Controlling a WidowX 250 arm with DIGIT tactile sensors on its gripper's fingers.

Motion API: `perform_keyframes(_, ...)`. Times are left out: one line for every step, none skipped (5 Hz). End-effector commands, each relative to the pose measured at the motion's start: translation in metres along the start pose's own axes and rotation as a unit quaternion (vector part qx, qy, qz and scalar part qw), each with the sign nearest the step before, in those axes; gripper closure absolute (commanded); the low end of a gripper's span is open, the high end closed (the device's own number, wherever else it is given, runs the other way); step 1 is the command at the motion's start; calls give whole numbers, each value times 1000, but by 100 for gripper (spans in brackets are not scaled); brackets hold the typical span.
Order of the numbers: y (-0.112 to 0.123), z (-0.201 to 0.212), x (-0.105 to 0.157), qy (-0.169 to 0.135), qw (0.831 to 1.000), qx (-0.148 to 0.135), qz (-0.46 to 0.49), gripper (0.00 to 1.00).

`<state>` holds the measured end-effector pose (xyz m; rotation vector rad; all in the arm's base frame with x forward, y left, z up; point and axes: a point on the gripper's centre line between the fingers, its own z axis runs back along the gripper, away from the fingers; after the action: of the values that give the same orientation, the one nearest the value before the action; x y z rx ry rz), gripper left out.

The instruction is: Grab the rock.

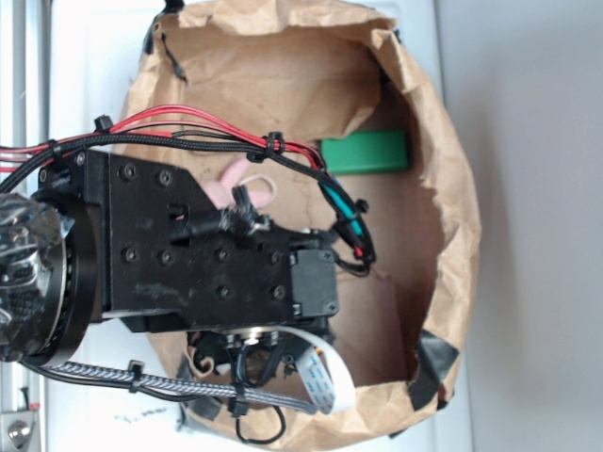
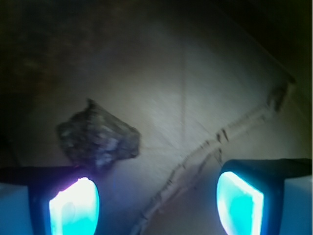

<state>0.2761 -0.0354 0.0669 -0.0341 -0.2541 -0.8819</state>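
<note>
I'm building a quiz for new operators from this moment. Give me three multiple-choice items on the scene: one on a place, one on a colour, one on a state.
1. In the wrist view, where does the small rough dark grey-brown rock lie relative to the gripper?
A. Just beyond the finger at the picture's left
B. Clamped between both fingers
C. Beyond the finger at the picture's right

2. What colour is the rectangular block against the wall of the crumpled brown paper bag?
A. Blue
B. Green
C. Yellow

3. How does the gripper stand?
A. Shut on the rock
B. Shut on nothing
C. Open, nothing between the fingers

Answers:
1 A: the rock sits on the paper just above the tip of the finger at the picture's left.
2 B: the exterior view shows it plainly green.
3 C: the two glowing fingers stand wide apart with bare paper between them.
</note>
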Motion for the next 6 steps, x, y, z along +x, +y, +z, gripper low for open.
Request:
perform_keyframes(14, -2, 22, -13, 1000, 10, -15, 0)
perform_keyframes(6, -9, 23, -18, 999, 17, -29, 0)
perform_keyframes(0, -9, 22, -20, 999, 16, -40, 0)
perform_keyframes(-4, -11, 14, -9, 998, 17, -58, 0)
perform_keyframes(-10, -6, -1, 7, 996, 23, -82, 0)
perform_keyframes(-11, 0, -9, 15, 996, 16, -87, 0)
